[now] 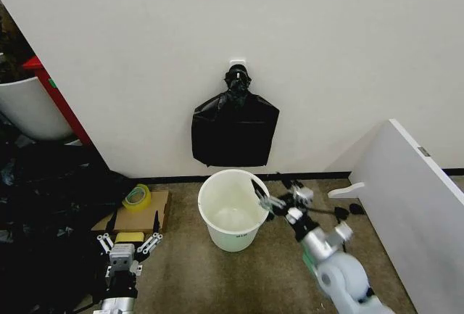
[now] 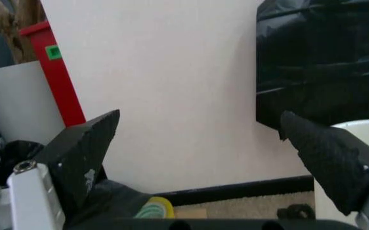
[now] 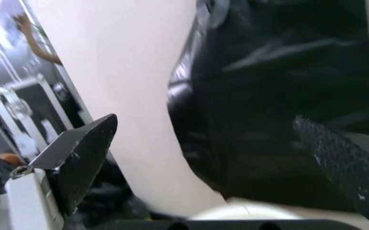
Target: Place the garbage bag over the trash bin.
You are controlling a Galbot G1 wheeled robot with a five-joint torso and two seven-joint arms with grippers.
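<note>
- Hanging on the wall above the trash bin (image 1: 233, 211): a flat black bag bundle (image 1: 235, 127), no readable writing.
- Right gripper (image 1: 270, 199) spread wide at the bin's rim.
- Left gripper (image 1: 130, 245) parked beside the bin, fingers apart.

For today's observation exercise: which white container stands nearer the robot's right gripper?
The round white plastic bucket on the carpet; the open right gripper hovers at its rim. The larger white curved tub sits far left.
</note>
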